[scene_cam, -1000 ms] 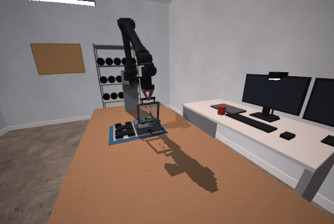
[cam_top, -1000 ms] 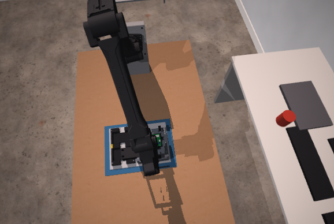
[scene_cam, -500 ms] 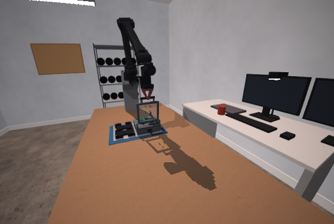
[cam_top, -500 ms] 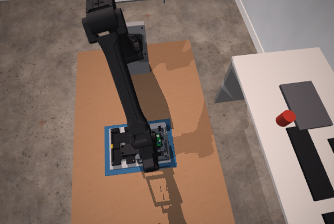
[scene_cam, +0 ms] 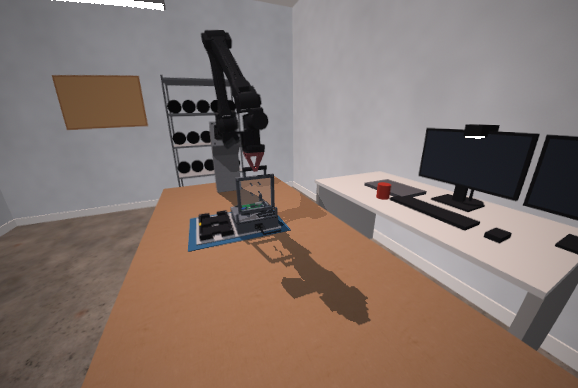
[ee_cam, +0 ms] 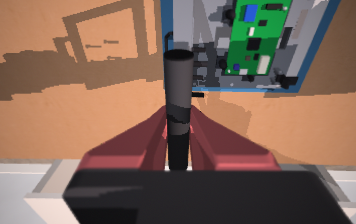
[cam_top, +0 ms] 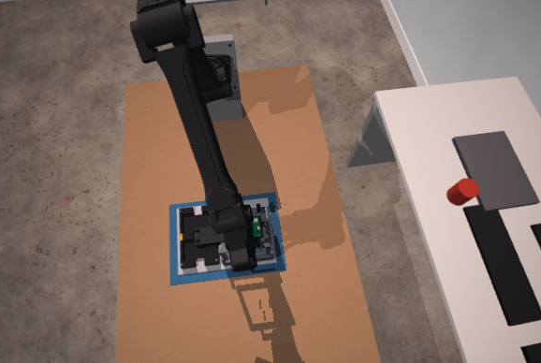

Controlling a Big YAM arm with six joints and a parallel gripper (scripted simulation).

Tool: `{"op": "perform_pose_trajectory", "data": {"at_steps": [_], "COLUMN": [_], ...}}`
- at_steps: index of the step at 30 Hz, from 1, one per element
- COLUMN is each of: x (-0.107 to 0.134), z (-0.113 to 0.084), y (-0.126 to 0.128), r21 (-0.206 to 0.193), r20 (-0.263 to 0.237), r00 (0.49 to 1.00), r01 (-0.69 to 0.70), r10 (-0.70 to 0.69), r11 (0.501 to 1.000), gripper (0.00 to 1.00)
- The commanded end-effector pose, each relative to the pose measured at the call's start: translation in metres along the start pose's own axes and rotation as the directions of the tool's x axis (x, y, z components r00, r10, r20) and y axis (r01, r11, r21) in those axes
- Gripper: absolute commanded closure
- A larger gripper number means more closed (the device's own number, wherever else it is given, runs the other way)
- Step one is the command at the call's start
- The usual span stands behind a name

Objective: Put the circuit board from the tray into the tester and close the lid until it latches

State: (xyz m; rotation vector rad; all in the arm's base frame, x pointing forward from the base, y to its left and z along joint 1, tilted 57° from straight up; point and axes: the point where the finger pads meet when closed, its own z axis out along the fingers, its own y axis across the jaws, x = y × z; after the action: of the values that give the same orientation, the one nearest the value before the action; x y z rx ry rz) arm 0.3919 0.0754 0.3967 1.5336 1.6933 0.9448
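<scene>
Gripping lid handle [ee_cam: 178, 80], pincer [ee_cam: 178, 131], no legible writing

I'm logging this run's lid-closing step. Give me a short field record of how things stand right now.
end effector: shut on the lid handle
lid: raised, about upright, not latched
board: in the tester, face up; pin seating cannot be told
tray: beside the tester, no board visible in it
mat: blue, under tray and tester
</scene>
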Motion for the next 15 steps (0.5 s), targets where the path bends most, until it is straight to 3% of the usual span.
{"op": "perform_pose_trajectory", "data": {"at_steps": [1, 15], "x": [-0.001, -0.002], "z": [-0.012, -0.009], "y": [-0.017, -0.038], "r21": [0.011, 0.013], "r20": [0.007, 0.009], "r00": [1.0, 1.0], "r01": [-0.008, -0.01], "r10": [0.008, 0.01], "r11": [1.0, 1.0], "gripper": [1.0, 1.0]}}
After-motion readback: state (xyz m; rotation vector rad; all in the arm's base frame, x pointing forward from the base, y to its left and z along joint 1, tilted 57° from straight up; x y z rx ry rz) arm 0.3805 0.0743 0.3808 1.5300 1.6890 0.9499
